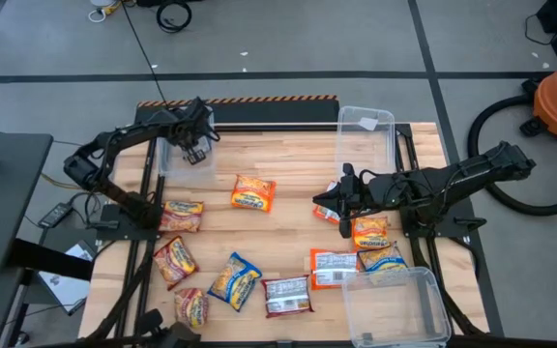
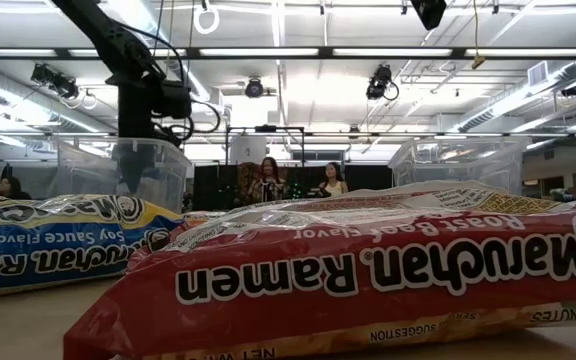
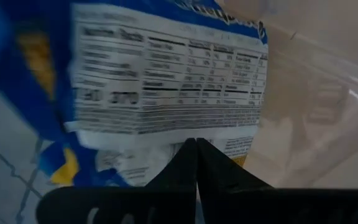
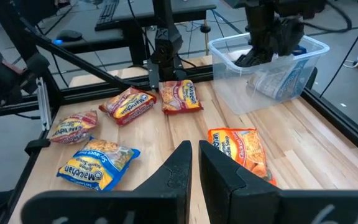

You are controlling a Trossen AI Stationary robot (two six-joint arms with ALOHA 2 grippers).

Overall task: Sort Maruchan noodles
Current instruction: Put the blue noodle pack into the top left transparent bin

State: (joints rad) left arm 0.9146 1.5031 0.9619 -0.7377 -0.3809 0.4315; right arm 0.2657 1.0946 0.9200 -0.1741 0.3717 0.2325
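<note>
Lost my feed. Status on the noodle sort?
Left pincer shut on blue packet, over the far-left bin. Right pincer part open, empty, above the table near the orange packet. Path clear.

Left gripper (image 1: 196, 152) hovering over the clear bin (image 1: 174, 155) at the table's (image 1: 288, 155) far left corner, right gripper (image 1: 337, 205) reaching mid-table, touching no packet, ramen packets (image 1: 253, 192) lying scattered across the wood.

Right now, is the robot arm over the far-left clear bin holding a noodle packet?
Yes: the left gripper is shut on a blue packet, its nutrition label facing the left wrist camera, above the clear bin.
</note>
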